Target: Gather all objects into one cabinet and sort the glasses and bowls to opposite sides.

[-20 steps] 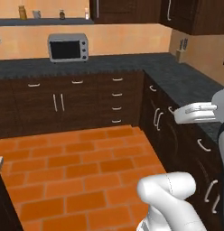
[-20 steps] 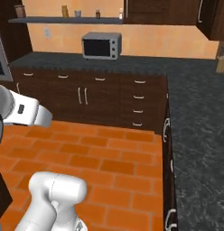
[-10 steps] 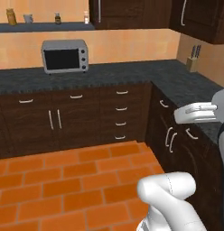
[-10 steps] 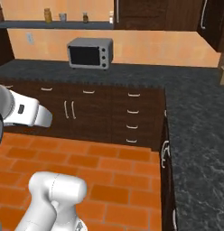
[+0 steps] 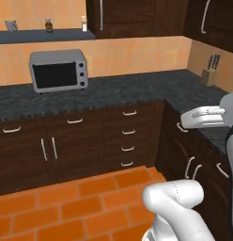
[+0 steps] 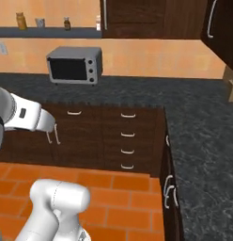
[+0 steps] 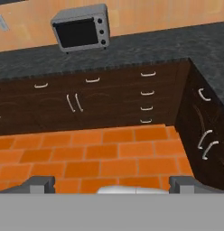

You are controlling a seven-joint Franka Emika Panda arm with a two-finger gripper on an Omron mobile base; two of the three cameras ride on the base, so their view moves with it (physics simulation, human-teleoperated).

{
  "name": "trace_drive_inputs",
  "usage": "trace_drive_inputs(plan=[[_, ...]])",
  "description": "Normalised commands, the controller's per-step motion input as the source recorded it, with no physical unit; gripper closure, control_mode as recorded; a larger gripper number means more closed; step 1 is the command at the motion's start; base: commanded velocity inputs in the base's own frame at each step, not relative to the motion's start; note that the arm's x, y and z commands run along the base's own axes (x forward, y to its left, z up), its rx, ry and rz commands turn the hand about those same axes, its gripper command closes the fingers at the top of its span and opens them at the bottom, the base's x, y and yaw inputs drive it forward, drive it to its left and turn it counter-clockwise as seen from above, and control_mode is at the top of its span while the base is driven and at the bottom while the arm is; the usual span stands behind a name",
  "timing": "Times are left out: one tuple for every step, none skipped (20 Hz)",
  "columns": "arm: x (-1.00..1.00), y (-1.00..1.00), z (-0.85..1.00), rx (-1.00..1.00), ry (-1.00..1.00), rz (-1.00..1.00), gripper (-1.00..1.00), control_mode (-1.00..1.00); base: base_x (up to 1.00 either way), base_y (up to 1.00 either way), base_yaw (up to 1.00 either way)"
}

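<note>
Cabinet [image 5: 137, 16] doors are shut above the dark surface [image 5: 137, 92]; the end effector [image 7: 111, 184] hangs open, empty, over the floor [image 7: 100, 158].

microwave [image 5: 58, 70]: brushed grey metal | counter [image 5: 128, 92]: speckled dark stone | floor [image 7: 105, 158]: matt orange brick

The white arm [image 5: 177, 207] rises from its rounded base joint, folds back on itself, and carries its hand high. The pincer [image 7: 111, 184] points forward and down, its two dark fingertips [image 7: 41, 182] spread wide, holding nothing.
</note>
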Motion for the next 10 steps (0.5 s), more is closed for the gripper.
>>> trace_drive_inputs(plan=[[0.0, 0.0, 0.0, 0.0, 0.0, 0.0, -1.0, 1.0, 0.76, 0.19, 0.01], [0.0, 0.0, 0.0, 0.0, 0.0, 0.0, -1.0, 1.0, 0.81, 0.21, 0.05], [0.0, 0.0, 0.0, 0.0, 0.0, 0.0, -1.0, 1.0, 0.93, 0.3, 0.07], [0.0, 0.0, 0.0, 0.0, 0.0, 0.0, -1.0, 1.0, 0.97, 0.31, 0.1], [0.0, 0.0, 0.0, 0.0, 0.0, 0.0, -1.0, 1.0, 1.0, 0.32, 0.12], [0.0, 0.0, 0.0, 0.0, 0.0, 0.0, -1.0, 1.0, 0.96, 0.39, 0.14], [0.0, 0.0, 0.0, 0.0, 0.0, 0.0, -1.0, 1.0, 0.85, 0.47, 0.22], [0.0, 0.0, 0.0, 0.0, 0.0, 0.0, -1.0, 1.0, 0.89, 0.46, 0.24], [0.0, 0.0, 0.0, 0.0, 0.0, 0.0, -1.0, 1.0, 0.81, 0.53, 0.23], [0.0, 0.0, 0.0, 0.0, 0.0, 0.0, -1.0, 1.0, 0.69, 0.53, 0.23]])
